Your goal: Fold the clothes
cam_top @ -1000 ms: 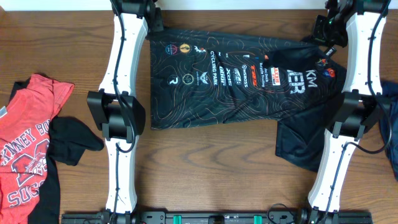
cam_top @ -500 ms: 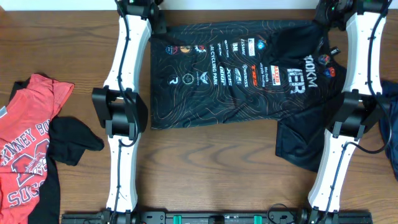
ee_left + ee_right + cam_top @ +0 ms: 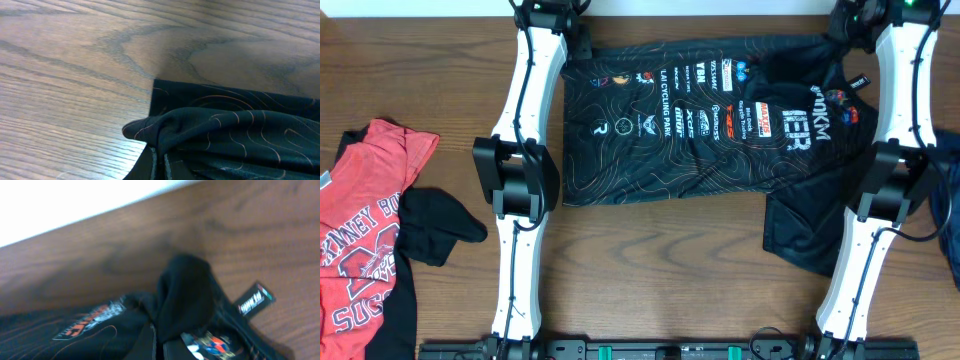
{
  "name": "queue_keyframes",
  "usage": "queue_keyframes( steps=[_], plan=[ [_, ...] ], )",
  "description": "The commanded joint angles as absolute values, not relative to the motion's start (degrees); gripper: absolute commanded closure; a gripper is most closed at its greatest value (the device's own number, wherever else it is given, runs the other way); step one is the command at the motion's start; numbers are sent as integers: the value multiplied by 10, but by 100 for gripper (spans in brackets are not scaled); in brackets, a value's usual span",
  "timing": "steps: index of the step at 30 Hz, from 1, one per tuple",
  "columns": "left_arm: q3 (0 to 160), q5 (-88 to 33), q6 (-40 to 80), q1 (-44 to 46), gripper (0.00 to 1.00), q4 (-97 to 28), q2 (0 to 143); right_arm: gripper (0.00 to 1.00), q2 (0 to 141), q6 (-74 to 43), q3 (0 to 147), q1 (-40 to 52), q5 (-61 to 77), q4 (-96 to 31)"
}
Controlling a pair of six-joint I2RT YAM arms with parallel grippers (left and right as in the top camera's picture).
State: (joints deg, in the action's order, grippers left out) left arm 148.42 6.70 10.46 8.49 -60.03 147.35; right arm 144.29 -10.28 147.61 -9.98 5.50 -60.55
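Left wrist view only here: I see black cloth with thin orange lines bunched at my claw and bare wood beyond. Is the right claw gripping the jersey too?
Observer: Yes. In the right wrist view the right claw is shut on a bunched fold of the black jersey, beside a small black tag.
Operator: How does the jersey lie overall?
Observer: Overhead, it is spread logos-up across the middle of the table, with one sleeve trailing toward the near right.
Operator: Anything else out there?
Observer: A red T-shirt lies at the left edge, with a black piece against its right side.
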Motion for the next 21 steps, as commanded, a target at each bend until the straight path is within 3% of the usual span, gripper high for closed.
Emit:
queue_keyframes(
  steps=[1,21],
  plan=[
    [1482,79,101,75,94,-604,1476,99,1445,-109,1445,-129,13,-599],
    [1482,60,103,102,94,-716,1476,99,1445,-98,1424,-141,17,-703]
  ],
)
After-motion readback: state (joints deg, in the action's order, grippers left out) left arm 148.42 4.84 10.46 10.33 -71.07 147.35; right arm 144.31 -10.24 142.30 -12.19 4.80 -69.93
